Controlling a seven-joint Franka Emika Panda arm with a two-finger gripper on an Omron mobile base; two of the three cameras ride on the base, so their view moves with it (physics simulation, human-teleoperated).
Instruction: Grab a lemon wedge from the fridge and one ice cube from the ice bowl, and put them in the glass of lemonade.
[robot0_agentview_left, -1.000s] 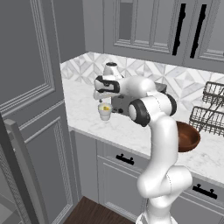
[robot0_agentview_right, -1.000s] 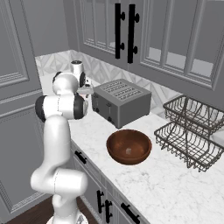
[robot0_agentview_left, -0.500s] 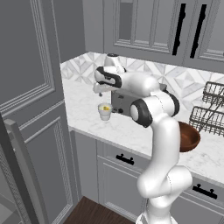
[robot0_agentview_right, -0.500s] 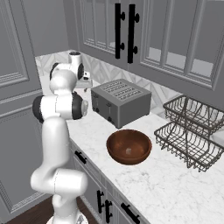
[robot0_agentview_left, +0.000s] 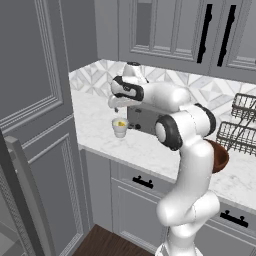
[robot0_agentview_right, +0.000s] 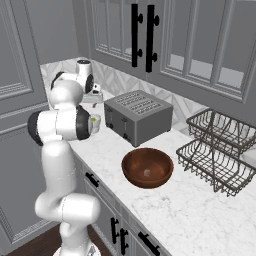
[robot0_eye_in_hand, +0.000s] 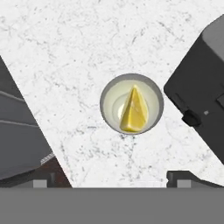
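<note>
One lemon wedge (robot0_eye_in_hand: 133, 110) already floats in the glass (robot0_eye_in_hand: 131, 103) on the marble tabletop (robot0_eye_in_hand: 87, 48), beside the toaster (robot0_agentview_right: 138, 115). My jaws hang wide open and empty directly above it. The ice bowl (robot0_agentview_right: 147, 167) sits in front of the toaster. I judge that swinging across could clip the toaster or tip the glass if I move too low.

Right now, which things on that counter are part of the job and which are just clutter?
Job:
- glass of lemonade
- lemon wedge, already in the glass
- ice bowl
- tool, open above the glass

Clutter:
- toaster
- wire rack
</note>
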